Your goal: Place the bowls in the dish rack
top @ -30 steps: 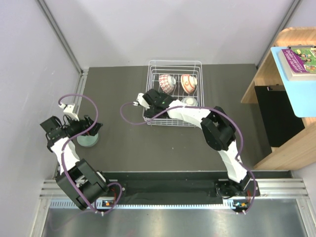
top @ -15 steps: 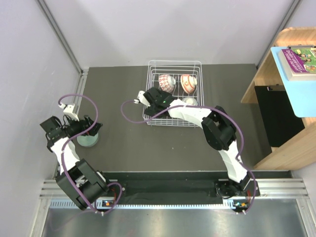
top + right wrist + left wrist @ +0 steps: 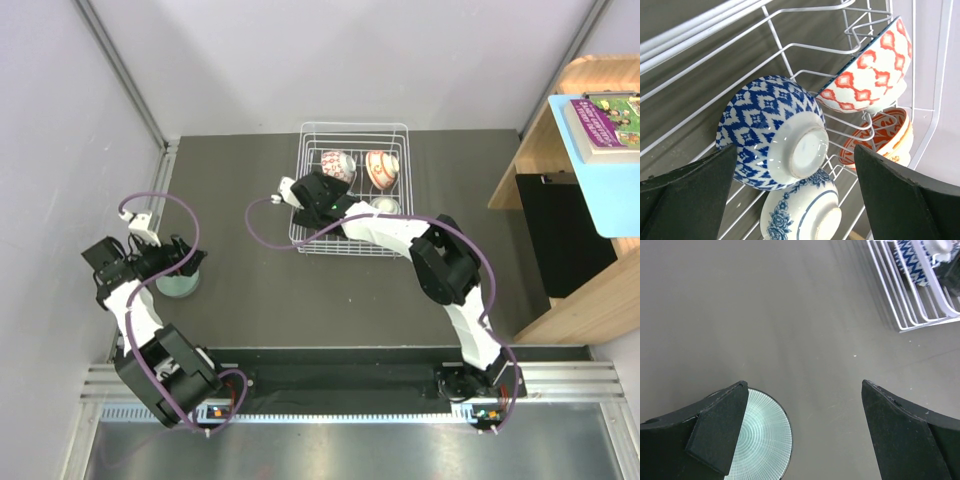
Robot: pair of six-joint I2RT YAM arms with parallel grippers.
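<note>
Step in hand, seemingly: fetching the 5th bowl. Sitting upright at 8 o'clock on the tabletop [image 3: 240, 310]: pale green bowl [image 3: 765, 440], with left gripper [image 3: 804, 390] spread wide, empty, poised over its edge. Lower 1 finger inside, 1 outside; pinch the wall; lift level. Carry toward 2 o'clock to the dish rack [image 3: 352, 127], already holding 4 bowls [image 3: 765, 120]. Right gripper [image 3: 795, 150] there, spread apart, holding nothing.
</note>
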